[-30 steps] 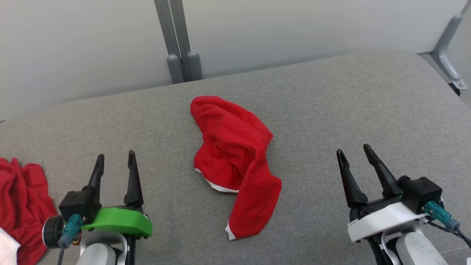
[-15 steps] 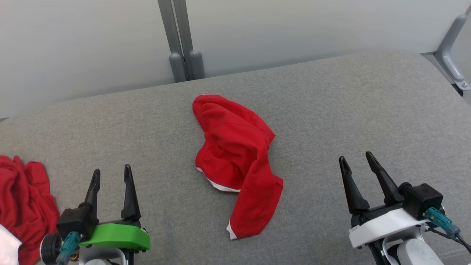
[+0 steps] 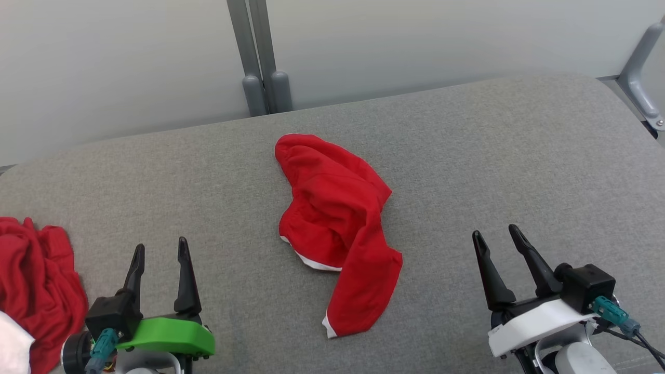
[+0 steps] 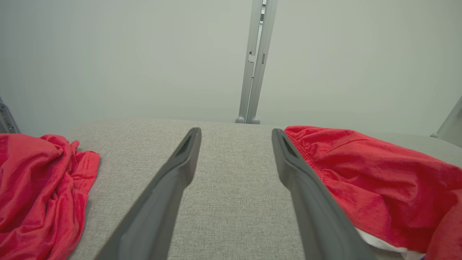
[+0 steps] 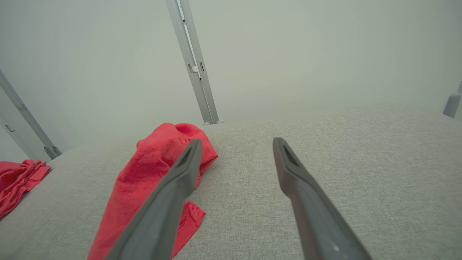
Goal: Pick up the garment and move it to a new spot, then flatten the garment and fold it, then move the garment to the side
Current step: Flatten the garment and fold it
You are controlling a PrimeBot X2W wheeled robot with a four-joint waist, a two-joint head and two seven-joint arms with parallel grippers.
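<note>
The garment [image 3: 335, 223] is a red piece of clothing with white trim, lying crumpled in the middle of the grey padded surface [image 3: 493, 156]. It also shows at the right of the left wrist view [image 4: 368, 180] and at the left of the right wrist view [image 5: 151, 173]. My left gripper [image 3: 160, 249] hovers open at the lower left, well apart from the garment, with nothing between its fingers. My right gripper [image 3: 496, 234] stands open at the lower right, also empty and clear of the cloth.
A second crumpled red cloth [image 3: 36, 280] lies at the surface's left edge, beside my left arm. A grey post [image 3: 257, 57] stands against the pale wall behind. A grey bracket [image 3: 641, 78] sits at the far right corner.
Both grippers have drawn back toward the near edge, the left one most. The head view has shifted slightly. The garment lies as before.
</note>
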